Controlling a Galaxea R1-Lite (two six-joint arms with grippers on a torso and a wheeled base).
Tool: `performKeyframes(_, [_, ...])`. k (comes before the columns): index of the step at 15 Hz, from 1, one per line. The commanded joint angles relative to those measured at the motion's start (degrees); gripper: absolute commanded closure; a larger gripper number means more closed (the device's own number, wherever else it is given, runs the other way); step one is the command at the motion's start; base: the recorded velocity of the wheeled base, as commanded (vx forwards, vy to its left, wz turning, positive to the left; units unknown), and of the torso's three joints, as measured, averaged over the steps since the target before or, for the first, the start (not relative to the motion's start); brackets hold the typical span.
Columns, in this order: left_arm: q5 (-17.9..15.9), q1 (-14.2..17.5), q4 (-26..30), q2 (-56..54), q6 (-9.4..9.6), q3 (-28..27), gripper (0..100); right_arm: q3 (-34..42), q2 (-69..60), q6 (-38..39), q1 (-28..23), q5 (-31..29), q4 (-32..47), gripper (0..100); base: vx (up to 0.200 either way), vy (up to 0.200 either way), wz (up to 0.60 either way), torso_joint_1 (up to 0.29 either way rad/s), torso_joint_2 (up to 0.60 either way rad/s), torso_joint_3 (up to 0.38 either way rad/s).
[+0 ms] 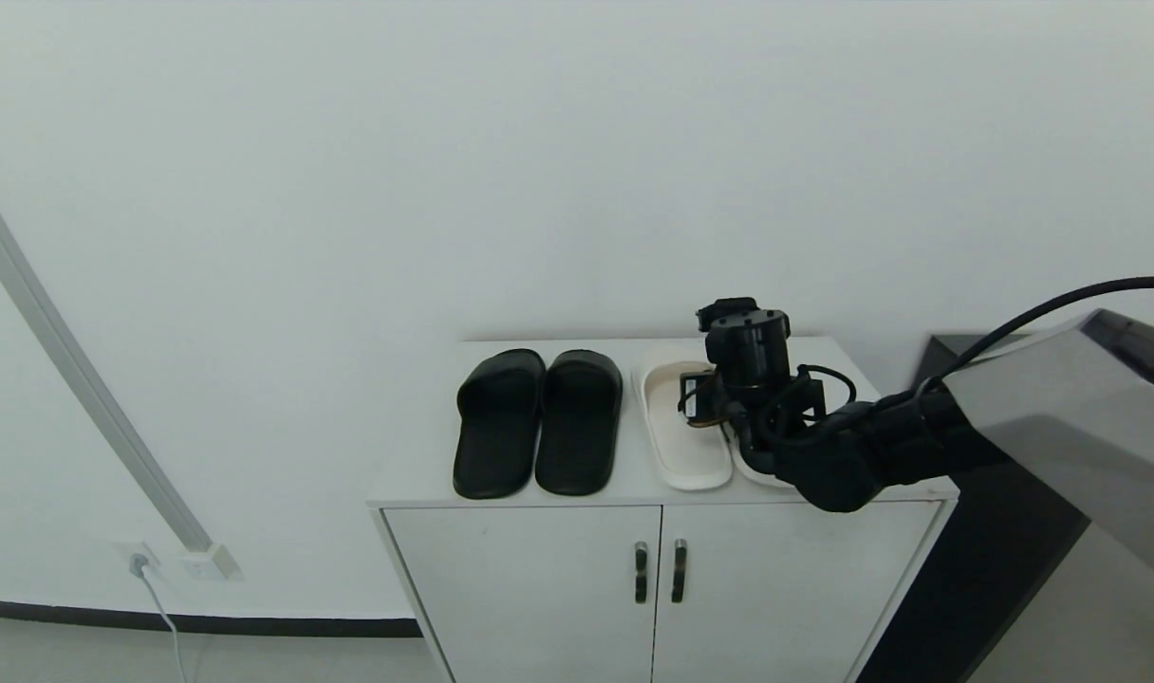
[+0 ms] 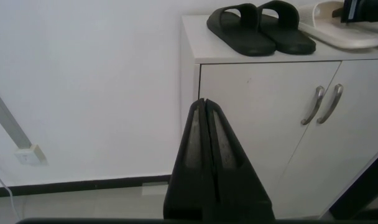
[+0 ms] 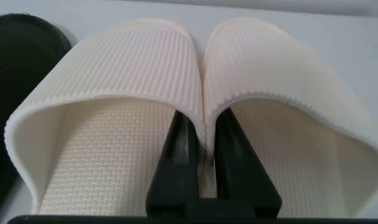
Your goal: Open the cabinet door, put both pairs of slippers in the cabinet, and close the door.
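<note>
**White pair pinched, doors not yet open**

Your left end effector (image 2: pixel 205 109) hangs low off the left of the cabinet (image 1: pixel 420 474), fingers pressed flat together, holding nothing. Up top, the black slippers (image 1: pixel 537 422) sit side by side. Below them both doors (image 1: pixel 530 593) are shut, handles (image 1: pixel 659 571) paired at the centre. Further right, your right end effector (image 3: pixel 204 124) has a finger inside each of the white slippers (image 1: pixel 681 446), nipping their inner straps together. It reads as the pickup step, but a door needs opening first, so send that free left arm to a handle.

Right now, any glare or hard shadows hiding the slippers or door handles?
Head view: even light, no glare; black slippers and handles plain; the right arm, not shadow, covers part of the white slippers. Left wrist view: faint sheen on handles. Right wrist view: right tool dark between evenly lit straps.
</note>
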Motion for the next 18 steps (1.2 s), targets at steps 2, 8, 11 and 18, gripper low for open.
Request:
performKeyframes(2, [0.0, 0.0, 0.0, 0.1, -0.01, -0.1, 100, 7.3, -11.2, -1.2, 2.3, 0.0, -0.2, 100, 0.0, 0.0, 0.0, 0.0, 0.0, 0.0])
performKeyframes(8, [-0.1, 0.1, 0.0, 0.1, 0.25, 0.0, 100, 35.6, -37.4, -1.3, 8.2, 18.8, -0.1, 100, 0.0, 0.0, 0.0, 0.0, 0.0, 0.0])
performKeyframes(11, [0.0, 0.1, 0.0, 0.1, 0.25, 0.0, 100, 44.5, -46.9, -1.4, 8.2, 32.1, 0.4, 100, 0.0, 0.0, 0.0, 0.0, 0.0, 0.0])
performKeyframes(18, [-0.1, 0.0, 0.0, 0.1, 0.43, 0.0, 100, 46.5, -48.6, -3.7, 9.3, 37.3, 5.4, 100, 0.0, 0.0, 0.0, 0.0, 0.0, 0.0])
